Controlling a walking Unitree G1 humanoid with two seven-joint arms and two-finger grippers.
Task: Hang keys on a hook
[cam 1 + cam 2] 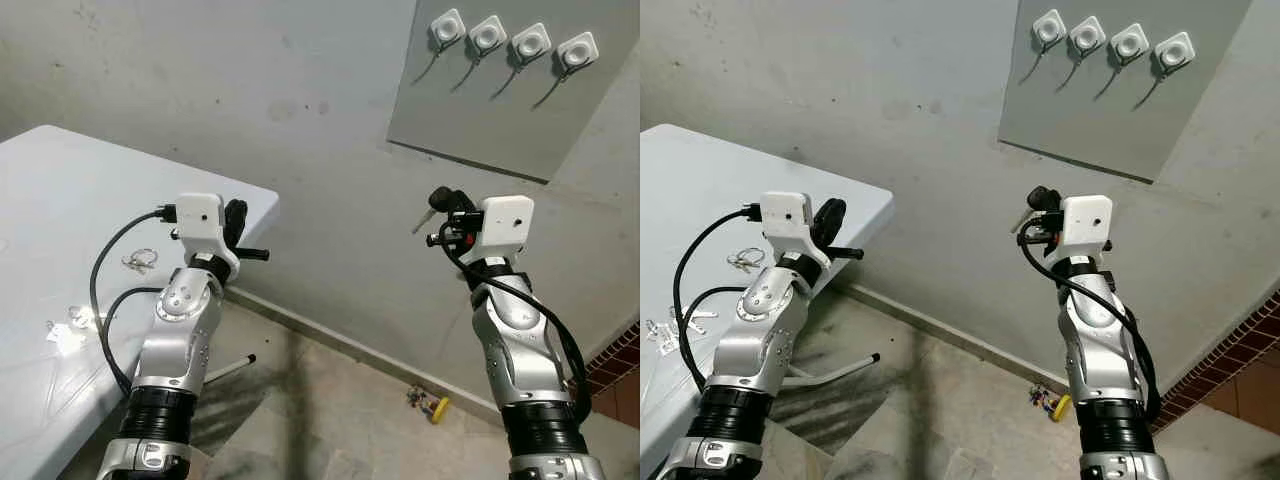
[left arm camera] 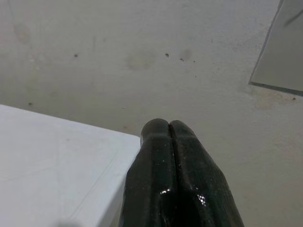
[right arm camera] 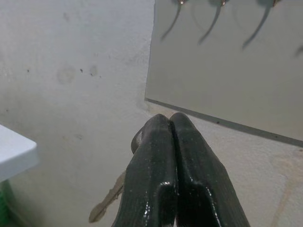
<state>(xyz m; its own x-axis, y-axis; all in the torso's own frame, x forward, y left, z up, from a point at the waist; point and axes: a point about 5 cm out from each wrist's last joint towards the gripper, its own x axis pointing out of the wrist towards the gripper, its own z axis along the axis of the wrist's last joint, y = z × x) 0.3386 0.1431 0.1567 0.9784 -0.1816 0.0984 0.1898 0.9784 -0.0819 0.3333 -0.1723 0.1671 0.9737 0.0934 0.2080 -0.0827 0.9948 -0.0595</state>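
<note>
Pinched black fingers of the right gripper (image 1: 440, 205) hold a small metal key (image 1: 423, 221) below the grey panel's hooks (image 1: 487, 40); light, stiff, probably slippery. Left gripper (image 2: 169, 127) is pressed together, empty, beside the white table (image 2: 52, 161). From the right wrist, the key pokes out to the left of the fingers.

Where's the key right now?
The key hangs from the shut right gripper, raised before the wall on the robot's right, below and left of the grey panel with four hooks.
</note>
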